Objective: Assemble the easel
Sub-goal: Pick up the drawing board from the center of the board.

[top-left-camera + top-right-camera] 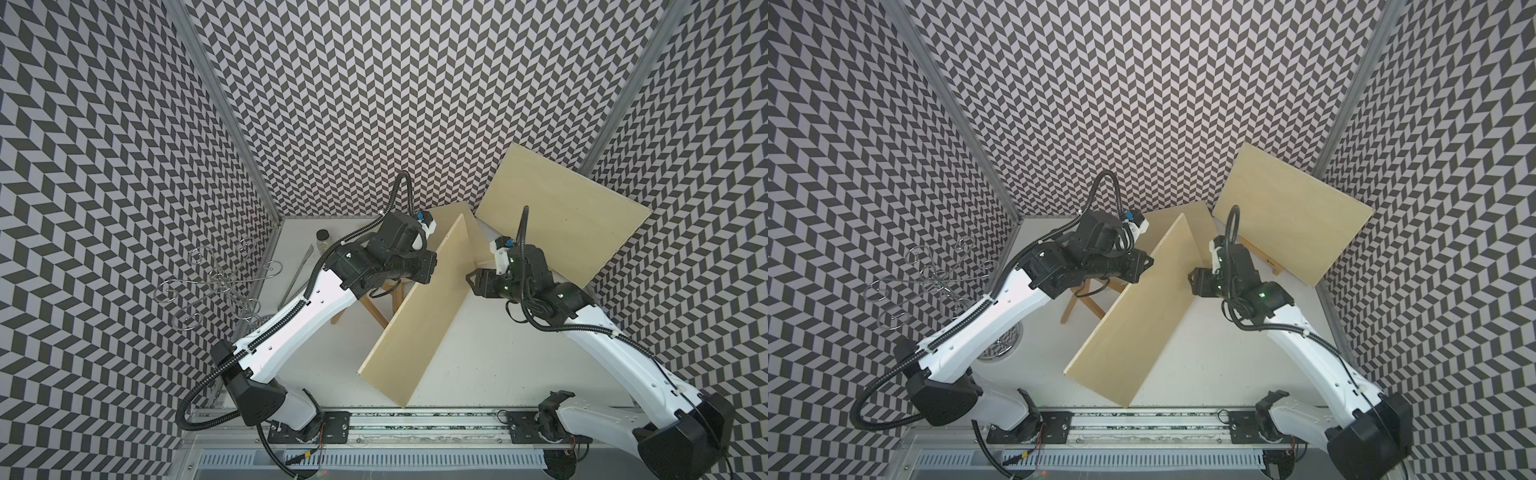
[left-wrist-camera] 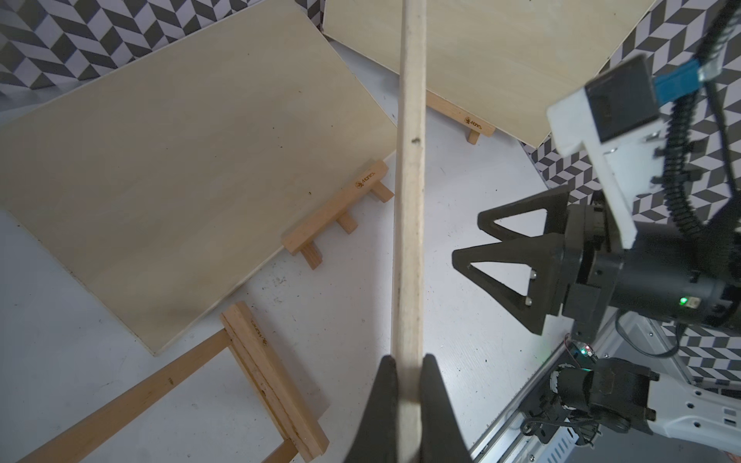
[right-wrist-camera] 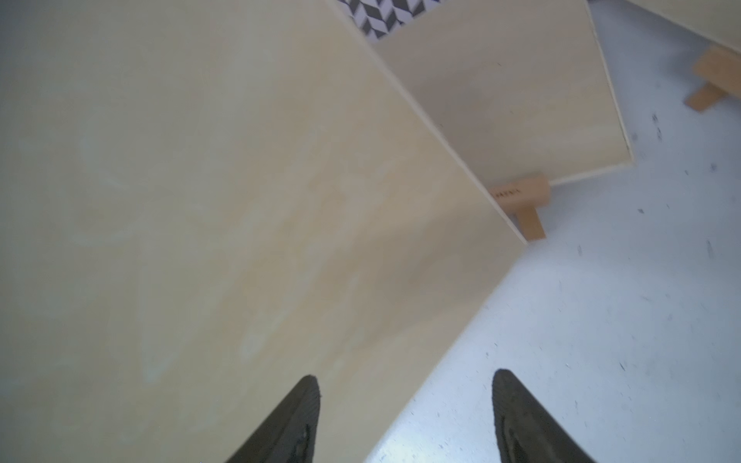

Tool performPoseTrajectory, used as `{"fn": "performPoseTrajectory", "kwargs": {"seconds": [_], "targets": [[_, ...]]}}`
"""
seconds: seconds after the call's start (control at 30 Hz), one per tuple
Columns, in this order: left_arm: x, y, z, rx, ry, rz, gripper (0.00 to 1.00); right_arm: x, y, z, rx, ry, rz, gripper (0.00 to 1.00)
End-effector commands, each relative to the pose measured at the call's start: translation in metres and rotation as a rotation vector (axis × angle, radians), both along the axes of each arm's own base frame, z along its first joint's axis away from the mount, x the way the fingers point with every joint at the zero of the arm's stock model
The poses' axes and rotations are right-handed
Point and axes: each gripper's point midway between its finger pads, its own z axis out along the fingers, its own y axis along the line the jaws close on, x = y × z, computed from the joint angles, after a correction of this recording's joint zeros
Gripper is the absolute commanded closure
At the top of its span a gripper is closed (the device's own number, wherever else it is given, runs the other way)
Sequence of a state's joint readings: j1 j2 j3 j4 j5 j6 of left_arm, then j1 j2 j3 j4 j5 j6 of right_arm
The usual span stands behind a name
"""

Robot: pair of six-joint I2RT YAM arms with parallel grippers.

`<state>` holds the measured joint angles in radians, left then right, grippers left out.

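A pale plywood board (image 1: 415, 316) is held upright, edge-on to the camera above. Its top edge is pinched by the left gripper (image 2: 409, 360), whose fingers are pressed onto the wood. Its long axis runs diagonally from the far middle of the table (image 1: 490, 357) toward the near rail. An empty wooden easel (image 2: 264, 360) stands on the left arm's side of the board, beneath that arm. The right gripper (image 3: 407, 379) is spread and holds nothing, close to the board's opposite face. The left arm is judged nearer the easel.
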<state>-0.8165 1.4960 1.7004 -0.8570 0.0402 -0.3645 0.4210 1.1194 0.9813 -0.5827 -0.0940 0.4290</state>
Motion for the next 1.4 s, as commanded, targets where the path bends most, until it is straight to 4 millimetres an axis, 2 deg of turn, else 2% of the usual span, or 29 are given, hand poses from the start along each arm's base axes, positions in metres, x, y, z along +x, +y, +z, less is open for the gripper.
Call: {"fn": "performPoseTrajectory", "kwargs": {"seconds": [0.0,0.1,0.23,0.33,0.5,0.83,0.9,0.97,1.07,1.2,1.37], "targets": [[0.005,-0.007,0.05,-0.107,-0.116,0.029,1.0,-0.017,-0.011,-0.021,0.064,0.061,-0.042,0.32],[0.004,-0.013,0.048,-0.091,-0.125,0.025,1.0,-0.029,-0.014,-0.062,0.056,0.148,-0.041,0.32],[0.002,-0.024,0.044,-0.067,-0.139,-0.003,1.0,-0.029,0.007,-0.101,0.105,0.208,0.053,0.32],[0.0,-0.033,0.036,-0.039,-0.133,-0.025,1.0,-0.023,0.021,-0.123,0.125,0.27,0.101,0.32],[-0.003,-0.042,0.016,0.007,-0.112,-0.053,1.0,-0.007,0.029,-0.15,0.131,0.287,0.119,0.32],[-0.027,-0.049,-0.034,0.125,-0.012,-0.159,1.0,0.005,0.042,-0.162,0.208,0.285,0.123,0.33],[-0.034,-0.049,-0.047,0.157,0.022,-0.187,0.94,0.006,0.042,-0.162,0.208,0.279,0.121,0.33],[-0.039,-0.048,-0.058,0.185,0.046,-0.196,0.83,0.008,0.041,-0.159,0.207,0.268,0.116,0.33],[-0.044,-0.042,-0.071,0.227,0.079,-0.19,0.73,0.011,0.041,-0.155,0.207,0.251,0.112,0.33],[-0.052,-0.03,-0.085,0.299,0.106,-0.191,0.73,0.013,0.041,-0.154,0.206,0.247,0.11,0.33],[-0.055,-0.01,-0.09,0.34,0.108,-0.134,0.74,0.016,0.042,-0.153,0.206,0.241,0.112,0.33]]}}
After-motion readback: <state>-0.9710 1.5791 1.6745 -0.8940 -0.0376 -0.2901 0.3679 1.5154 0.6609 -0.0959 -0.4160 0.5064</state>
